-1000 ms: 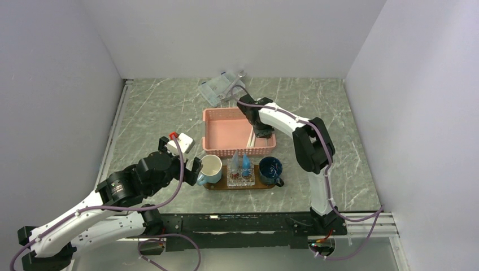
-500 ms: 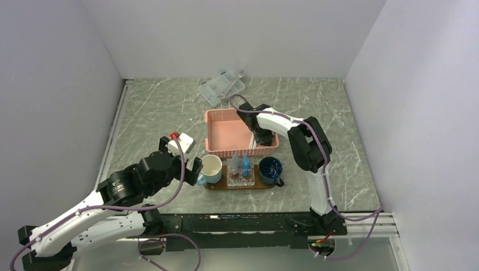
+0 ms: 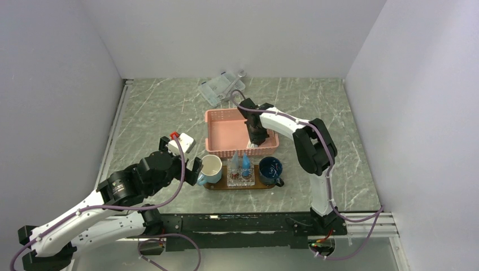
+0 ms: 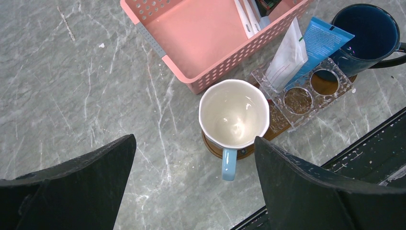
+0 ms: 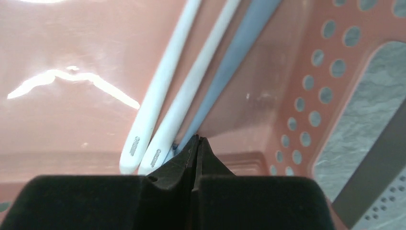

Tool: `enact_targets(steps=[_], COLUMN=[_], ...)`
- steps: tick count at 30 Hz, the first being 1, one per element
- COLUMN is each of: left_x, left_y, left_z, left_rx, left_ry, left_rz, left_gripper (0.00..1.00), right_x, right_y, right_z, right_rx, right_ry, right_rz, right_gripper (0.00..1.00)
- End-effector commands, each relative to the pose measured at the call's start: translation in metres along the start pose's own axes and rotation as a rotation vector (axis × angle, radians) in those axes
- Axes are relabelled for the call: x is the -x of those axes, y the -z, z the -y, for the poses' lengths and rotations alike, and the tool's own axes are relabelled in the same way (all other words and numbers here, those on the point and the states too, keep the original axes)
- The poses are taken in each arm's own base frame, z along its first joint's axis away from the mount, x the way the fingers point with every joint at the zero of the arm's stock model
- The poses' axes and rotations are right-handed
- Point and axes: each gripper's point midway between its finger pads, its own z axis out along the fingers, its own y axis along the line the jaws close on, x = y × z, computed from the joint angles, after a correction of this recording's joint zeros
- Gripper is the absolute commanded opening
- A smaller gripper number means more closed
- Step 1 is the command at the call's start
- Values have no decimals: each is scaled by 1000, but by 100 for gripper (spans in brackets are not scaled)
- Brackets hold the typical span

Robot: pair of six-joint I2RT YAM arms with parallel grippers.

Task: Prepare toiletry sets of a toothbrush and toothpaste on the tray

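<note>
While the left gripper (image 4: pixel 194 141) hangs spread wide over the marble table (image 4: pixel 72 72), holding nothing, the right gripper (image 5: pixel 196 143) is down inside the pink basket (image 3: pixel 226 132) at its right-hand wall, jaws closed to a thin seam. Its tips sit at the near end of a grey-blue toothbrush (image 5: pixel 230 62), though whether they pinch it I cannot tell. Two white toothbrushes (image 5: pixel 163 86) lie just beside that one, all three running along the perforated wall on the basket floor. In front of the basket lies the tray (image 4: pixel 277 130), with a white mug (image 4: pixel 233 114) with a pale blue handle standing on its left end and a dark blue mug (image 4: pixel 366 33) on its right end. Between the mugs a clear holder (image 4: pixel 306 88) with round wells sits on the tray. The toothpaste stands upright in its far wells, the paler tube (image 4: pixel 287 57) to the left, the bright blue tube (image 4: pixel 318 43) to the right, with a gap between them. A clear plastic box (image 3: pixel 221 87) lies at the back of the table
</note>
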Motion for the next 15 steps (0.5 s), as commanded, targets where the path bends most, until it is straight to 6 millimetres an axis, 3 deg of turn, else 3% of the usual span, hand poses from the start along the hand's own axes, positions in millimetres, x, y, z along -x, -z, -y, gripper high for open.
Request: enact_targets(steps=[1, 6, 13, 15], left_x=[7, 8, 8, 7], left_y=[-1, 0, -1, -1], left_z=[-3, -3, -3, -3], left_rx=[15, 15, 14, 16], left_ry=[-1, 1, -1, -1], left_rz=[31, 35, 34, 31], left_gripper=[99, 99, 99, 99], right_x=[26, 36, 44, 45], right_y=[31, 45, 59, 62], right_z=[-23, -18, 12, 13], right_rx=[144, 122, -33, -34], right_ry=[-39, -39, -41, -46], right_rz=[97, 129, 143, 156], right_gripper=[0, 0, 0, 7])
